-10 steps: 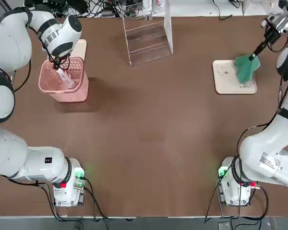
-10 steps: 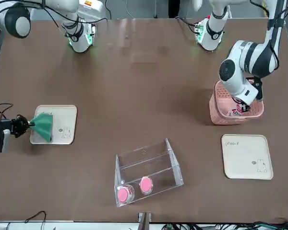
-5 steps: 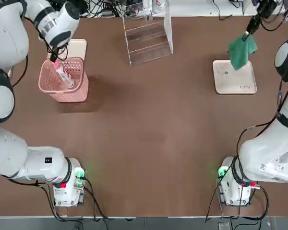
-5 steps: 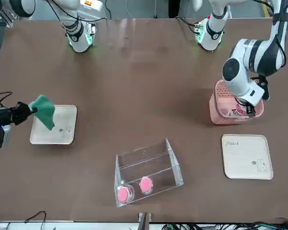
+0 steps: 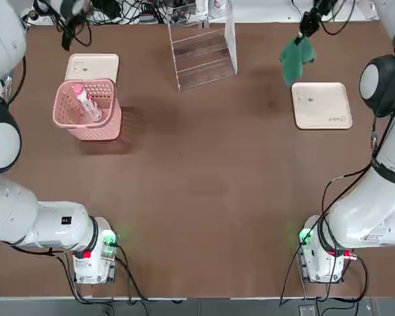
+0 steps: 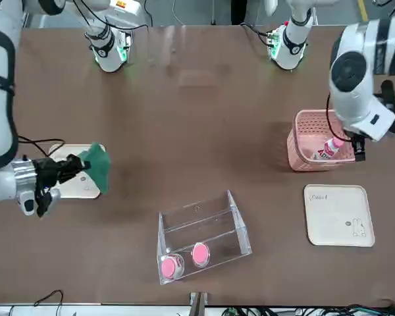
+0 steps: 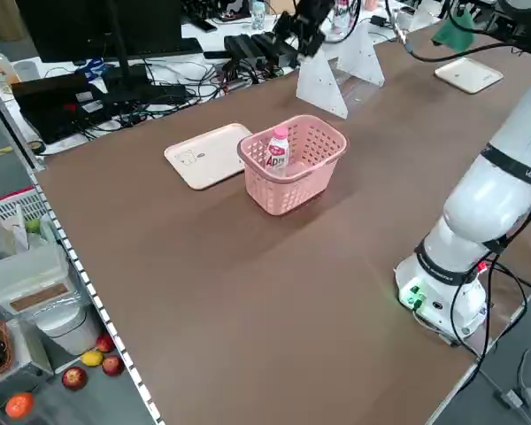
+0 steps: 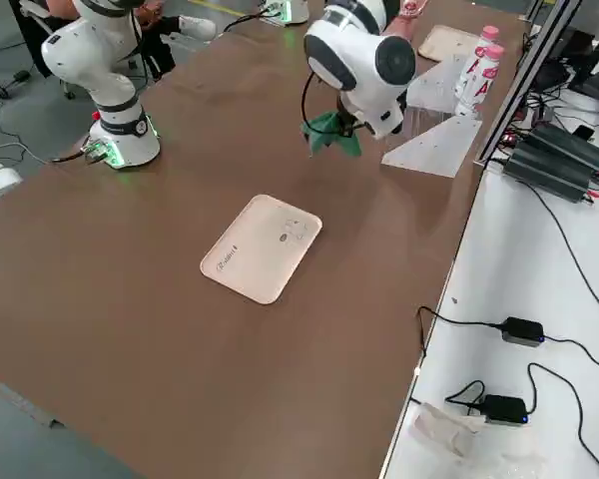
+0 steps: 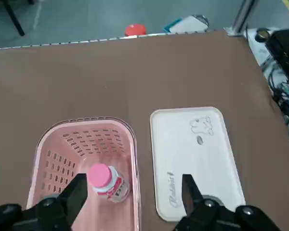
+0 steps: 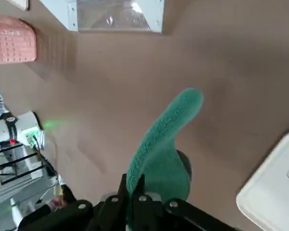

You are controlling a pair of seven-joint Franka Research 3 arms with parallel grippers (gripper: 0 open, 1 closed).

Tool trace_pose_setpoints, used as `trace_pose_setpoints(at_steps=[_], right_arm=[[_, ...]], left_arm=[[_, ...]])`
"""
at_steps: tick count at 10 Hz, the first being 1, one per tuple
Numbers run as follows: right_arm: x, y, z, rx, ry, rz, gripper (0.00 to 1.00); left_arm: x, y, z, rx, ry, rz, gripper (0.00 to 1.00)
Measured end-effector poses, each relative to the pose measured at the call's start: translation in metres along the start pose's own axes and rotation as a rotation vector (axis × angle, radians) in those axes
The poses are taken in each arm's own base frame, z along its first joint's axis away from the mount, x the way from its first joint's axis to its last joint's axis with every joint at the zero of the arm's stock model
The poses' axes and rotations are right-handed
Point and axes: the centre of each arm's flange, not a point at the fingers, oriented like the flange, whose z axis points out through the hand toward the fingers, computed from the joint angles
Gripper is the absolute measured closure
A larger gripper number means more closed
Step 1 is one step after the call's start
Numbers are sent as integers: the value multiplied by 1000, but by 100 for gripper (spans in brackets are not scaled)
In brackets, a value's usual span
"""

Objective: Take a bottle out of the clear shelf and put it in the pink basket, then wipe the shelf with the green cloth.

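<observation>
Bottle (image 5: 86, 103) lies tilted inside pink basket (image 5: 110, 120), pink cap up, white body with label; first step looks done; left gripper (image 9: 132, 192) above basket, fingers spread wide, empty; green cloth (image 5: 293, 58) hangs pinched in right gripper (image 10: 130, 188), in air between cream tray (image 5: 321, 105) and clear shelf (image 5: 204, 54); wiping not yet begun.

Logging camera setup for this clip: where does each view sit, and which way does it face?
Top: overhead; both arm bases at bottom.
Front: across the table, facing the robot; right gripper holds the green cloth.
Left side: raised, over the pink basket.
Right side: raised, over a cream tray.
Left wrist: open left gripper above the bottle.
Right wrist: cloth, clear shelf.
Top and front share the shelf.
</observation>
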Motion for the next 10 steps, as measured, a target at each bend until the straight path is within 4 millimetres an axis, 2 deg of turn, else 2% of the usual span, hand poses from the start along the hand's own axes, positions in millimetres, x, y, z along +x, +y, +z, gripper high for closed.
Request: trace_pose_setpoints(at_steps=[1, 2, 4, 7, 9, 10], right_arm=[[9, -28, 2, -31, 21, -12, 95], [14, -47, 4, -83, 26, -35, 95], [21, -79, 2, -235, 30, -134, 95], [30, -137, 6, -427, 23, -323, 95], [30, -161, 11, -468, 7, -390, 95], [28, -172, 9, -504, 11, -370, 95]], left_arm=[[18, 4, -27, -31, -51, 56, 12], [31, 7, -47, -65, -92, 111, 11], [44, 15, -70, -112, -183, 259, 9], [50, 23, -81, -200, -340, 551, 8], [54, 20, -83, -251, -403, 762, 5], [57, 19, -81, -266, -408, 859, 0]])
